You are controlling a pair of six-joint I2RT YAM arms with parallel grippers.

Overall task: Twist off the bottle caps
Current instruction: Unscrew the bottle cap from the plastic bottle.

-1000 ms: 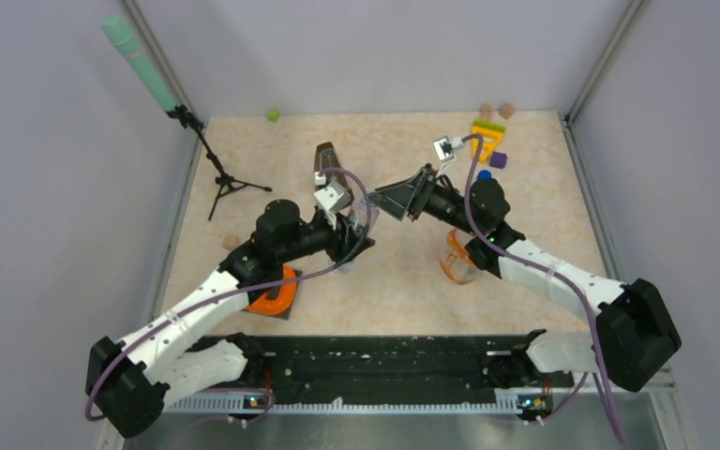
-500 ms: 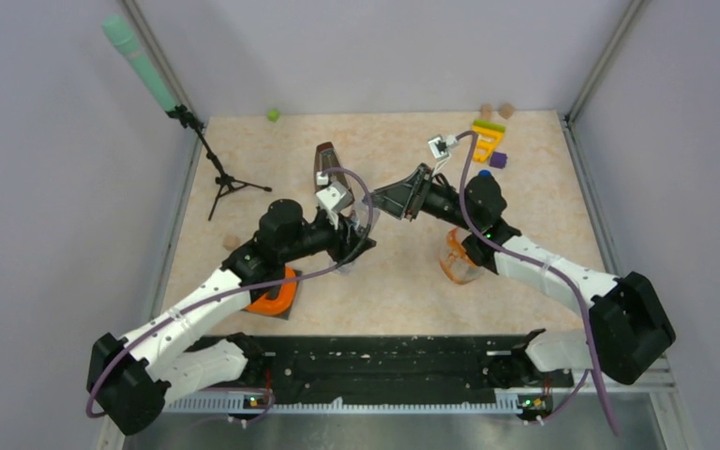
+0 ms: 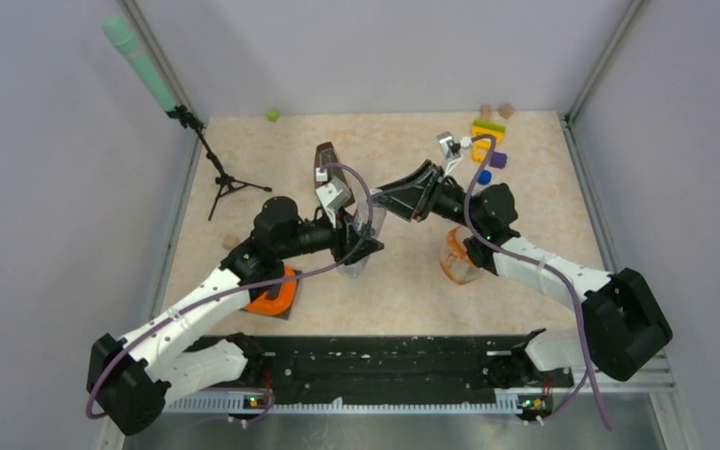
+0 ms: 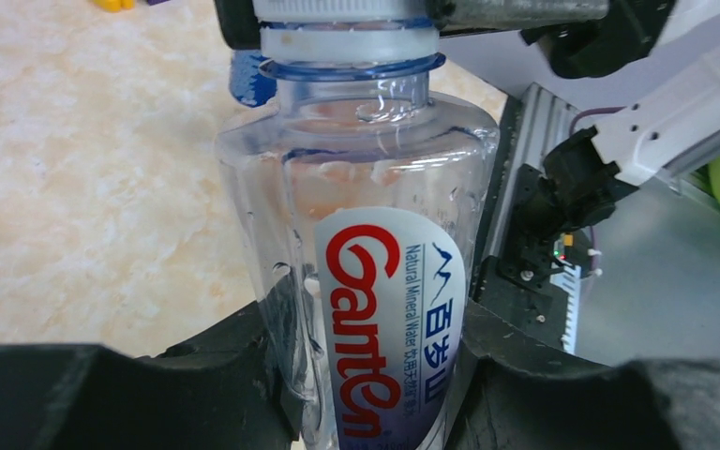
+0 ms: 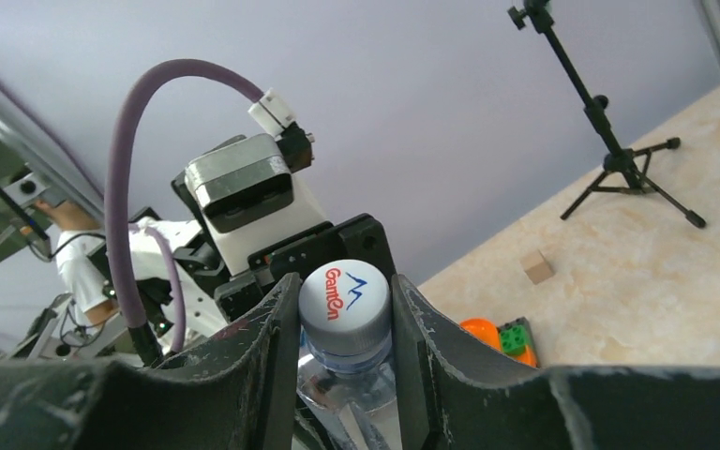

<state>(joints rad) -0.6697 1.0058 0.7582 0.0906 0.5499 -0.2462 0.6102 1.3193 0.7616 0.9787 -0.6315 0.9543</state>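
My left gripper (image 3: pixel 354 246) is shut on the body of a clear slim bottle (image 3: pixel 363 234) with a blue and red label, held tilted above the table. In the left wrist view the fingers (image 4: pixel 244 347) squeeze the bottle (image 4: pixel 375 216) at its label. My right gripper (image 3: pixel 382 199) is shut on its white cap (image 5: pixel 345 298), one finger (image 5: pixel 277 323) on each side. A squat orange-tinted bottle (image 3: pixel 457 259) stands under the right arm. A blue cap (image 3: pixel 484 175) lies at the back right. The slim unlabelled bottle and the yellow cap are not in view.
A brown metronome (image 3: pixel 323 161) stands behind the left gripper. A black tripod (image 3: pixel 222 180) is at the back left. An orange holder (image 3: pixel 272 294) lies under the left arm. A yellow toy (image 3: pixel 487 136), purple block (image 3: pixel 498 159) and tan discs (image 3: pixel 506 110) sit at the back right.
My right gripper has closed on the cap and its wrist has turned a little. The bottle in my left gripper has tipped slightly and shows more.
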